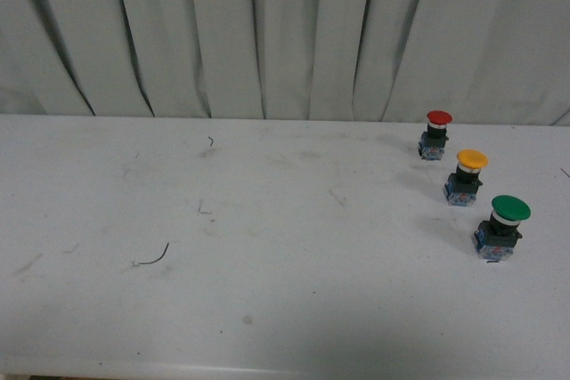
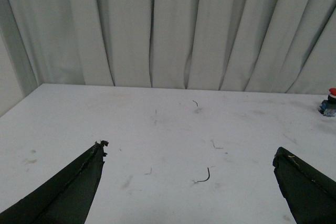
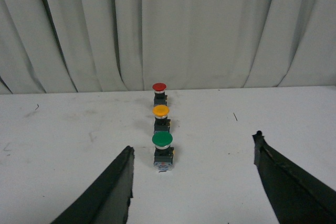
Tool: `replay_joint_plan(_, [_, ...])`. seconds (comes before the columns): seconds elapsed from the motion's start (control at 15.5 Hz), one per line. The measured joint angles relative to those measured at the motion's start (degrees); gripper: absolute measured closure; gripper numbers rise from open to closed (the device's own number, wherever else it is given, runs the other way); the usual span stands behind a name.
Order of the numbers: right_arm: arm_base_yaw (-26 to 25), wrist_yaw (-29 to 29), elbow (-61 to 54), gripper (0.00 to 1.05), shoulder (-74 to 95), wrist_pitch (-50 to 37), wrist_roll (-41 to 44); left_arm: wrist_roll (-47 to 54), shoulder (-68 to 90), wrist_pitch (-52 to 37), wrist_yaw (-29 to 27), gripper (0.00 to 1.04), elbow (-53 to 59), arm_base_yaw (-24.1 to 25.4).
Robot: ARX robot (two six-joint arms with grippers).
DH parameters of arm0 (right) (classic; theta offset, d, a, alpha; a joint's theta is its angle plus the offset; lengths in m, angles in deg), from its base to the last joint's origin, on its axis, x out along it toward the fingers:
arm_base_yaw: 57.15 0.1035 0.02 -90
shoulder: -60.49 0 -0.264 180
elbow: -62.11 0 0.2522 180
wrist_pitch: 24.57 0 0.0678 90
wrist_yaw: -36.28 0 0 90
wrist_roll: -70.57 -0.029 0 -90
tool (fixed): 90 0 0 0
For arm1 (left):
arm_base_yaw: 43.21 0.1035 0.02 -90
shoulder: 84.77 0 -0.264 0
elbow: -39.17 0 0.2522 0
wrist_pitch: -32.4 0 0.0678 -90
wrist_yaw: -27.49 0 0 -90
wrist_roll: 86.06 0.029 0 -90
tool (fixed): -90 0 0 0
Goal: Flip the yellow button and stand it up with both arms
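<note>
1. Left tool [image 2: 189,174]: I see both fingers [image 2: 68,192] spread wide apart in the left wrist view, nothing between them, only bare counter [image 2: 157,129] under the gap.
2. Right tool [image 3: 191,182]: fingers [image 3: 105,198] also spread wide apart in the right wrist view, holding nothing. The row of three buttons sits ahead of the gap, clear of both fingers.
3. Neither arm shows in the front view.
4. Yellow button [image 1: 467,178]: standing upright, cap on top, contact block down on the counter, at about 3 o'clock in the front view, near the right edge. It's the middle one of the row.
5. Red button [image 1: 435,134]: upright, at about 11 o'clock from the yellow one, further back toward the curtain [image 1: 285,33], near but apart.
6. Green button [image 1: 501,227]: upright, bigger cap, at about 5 o'clock from the yellow one, closest to me, near but apart.
7. From the right wrist view the three line up straight: green [image 3: 163,151] nearest, yellow [image 3: 161,117] behind it, red [image 3: 159,92] furthest.
8. Left wrist view catches only the red button [image 2: 329,102] at its edge, well away from the left tool.
9. Counter is white, scuffed, with a small dark curved scrap [image 1: 153,258] at about 8 o'clock in the front view, well apart from the buttons.
10. Grey-white pleated curtain runs along the far side of the counter.
</note>
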Motion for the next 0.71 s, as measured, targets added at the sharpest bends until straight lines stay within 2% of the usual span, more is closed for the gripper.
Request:
replay_joint_plan(0.19, [0.0, 0.0, 0.0, 0.05, 0.0, 0.0, 0.0, 0.0, 0.0, 0.0, 0.0, 0.07, 0.0, 0.0])
replay_joint_plan(0.26, [0.0, 0.0, 0.0, 0.07, 0.0, 0.0, 0.0, 0.0, 0.0, 0.0, 0.0, 0.07, 0.0, 0.0])
replay_joint_plan(0.71, [0.0, 0.0, 0.0, 0.07, 0.0, 0.0, 0.0, 0.0, 0.0, 0.0, 0.0, 0.07, 0.0, 0.0])
